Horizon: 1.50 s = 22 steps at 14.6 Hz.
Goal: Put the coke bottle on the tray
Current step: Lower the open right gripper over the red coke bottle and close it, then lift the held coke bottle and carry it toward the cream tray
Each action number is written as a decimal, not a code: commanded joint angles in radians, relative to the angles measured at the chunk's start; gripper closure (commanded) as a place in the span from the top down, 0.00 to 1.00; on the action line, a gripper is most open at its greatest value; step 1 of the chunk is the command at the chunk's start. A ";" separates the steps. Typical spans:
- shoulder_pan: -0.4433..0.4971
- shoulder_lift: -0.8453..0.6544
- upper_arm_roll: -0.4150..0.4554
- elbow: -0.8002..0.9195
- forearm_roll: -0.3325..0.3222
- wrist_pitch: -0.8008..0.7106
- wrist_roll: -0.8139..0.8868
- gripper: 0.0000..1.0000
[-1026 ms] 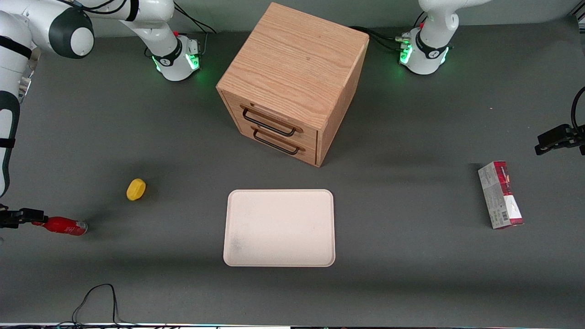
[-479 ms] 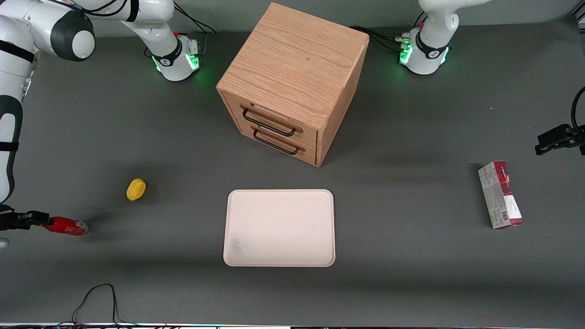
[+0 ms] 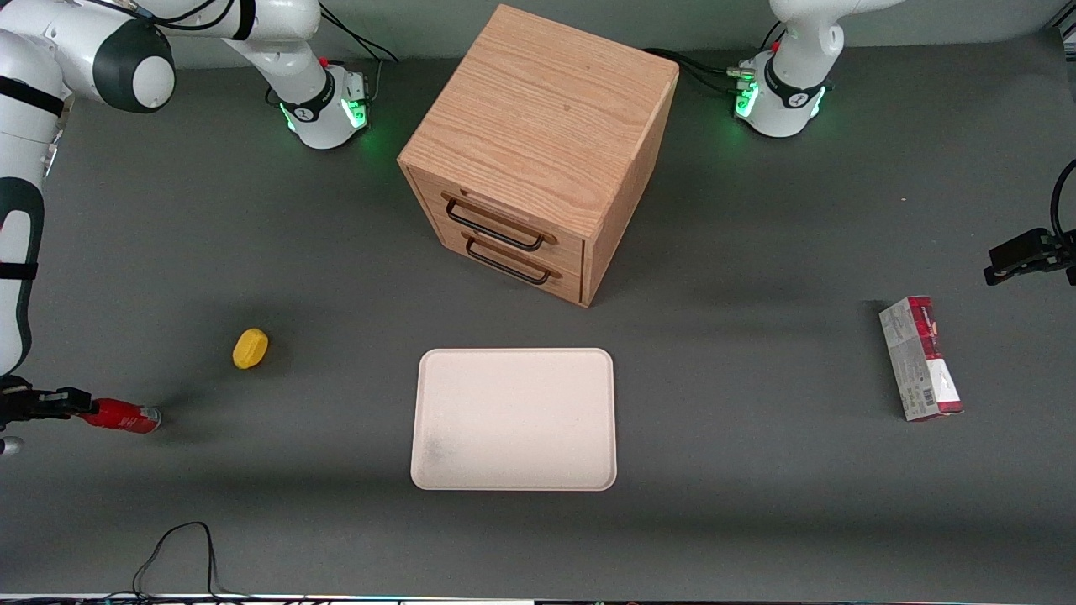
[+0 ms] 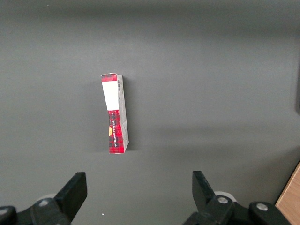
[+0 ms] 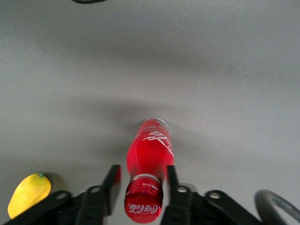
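Hand (image 5: pixel 142 180) astride coke bottle (image 5: pixel 149 157) neck (wrist-only)

Gripper (image 3: pixel 74 407) at coke bottle (image 3: pixel 122 417) neck.

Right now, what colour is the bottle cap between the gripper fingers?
Red, like the coke bottle itself; clearest in the right wrist view, with the gripper straddling the neck.

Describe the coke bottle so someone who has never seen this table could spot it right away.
Start at the wooden drawer cabinet, then the pale tray in front of it. Go toward the working arm's end of the table: the coke bottle stands upright, its neck between the claw's fingers. Unlike the round yellow lemon nearby, it is slim and red.
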<state>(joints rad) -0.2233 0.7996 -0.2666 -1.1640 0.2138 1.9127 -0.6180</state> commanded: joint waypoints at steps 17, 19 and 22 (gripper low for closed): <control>0.145 -0.349 0.352 0.072 -0.237 -0.425 0.581 0.00; 0.145 -0.356 0.476 0.061 -0.240 -0.431 0.723 0.01; 0.150 -0.346 0.620 0.034 -0.249 -0.414 0.921 0.01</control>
<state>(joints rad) -0.0673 0.4583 0.2723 -1.1080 -0.0073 1.4936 0.1811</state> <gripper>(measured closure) 0.687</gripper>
